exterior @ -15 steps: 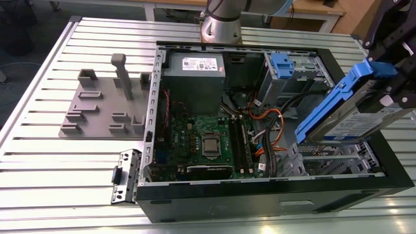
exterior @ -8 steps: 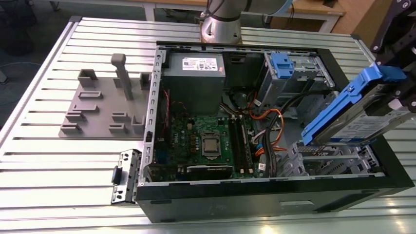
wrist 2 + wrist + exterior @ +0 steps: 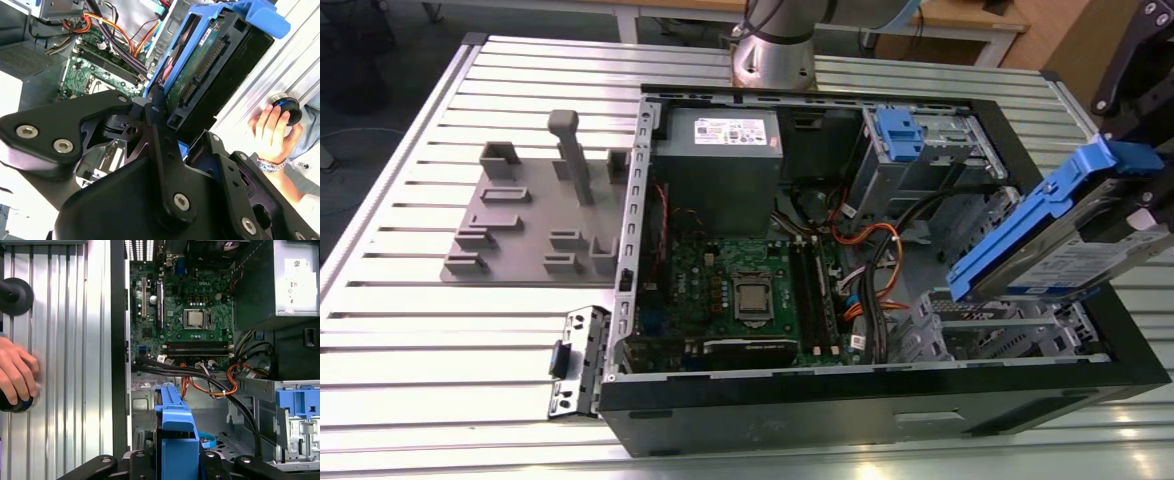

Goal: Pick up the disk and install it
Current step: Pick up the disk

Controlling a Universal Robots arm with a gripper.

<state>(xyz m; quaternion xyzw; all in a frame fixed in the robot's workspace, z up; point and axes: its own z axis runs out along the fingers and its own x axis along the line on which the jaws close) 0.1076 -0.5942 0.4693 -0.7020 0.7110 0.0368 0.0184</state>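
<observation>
On the exterior view's left, a grey moulded fixture [image 3: 520, 225] sits on the ribbed worktop [image 3: 400, 330]. Further right, the flat silver blue-framed disk [image 3: 1054, 250] hangs tilted over the open black computer case [image 3: 854, 400]. The pincer [image 3: 176, 460] pinches its frame sides, a sound hold for something probably rigid, weighty and shock-sensitive.

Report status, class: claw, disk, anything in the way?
Claw shut on disk. Disk tilted above open case, not seated. Cables cross inside case; hand beside it.
</observation>
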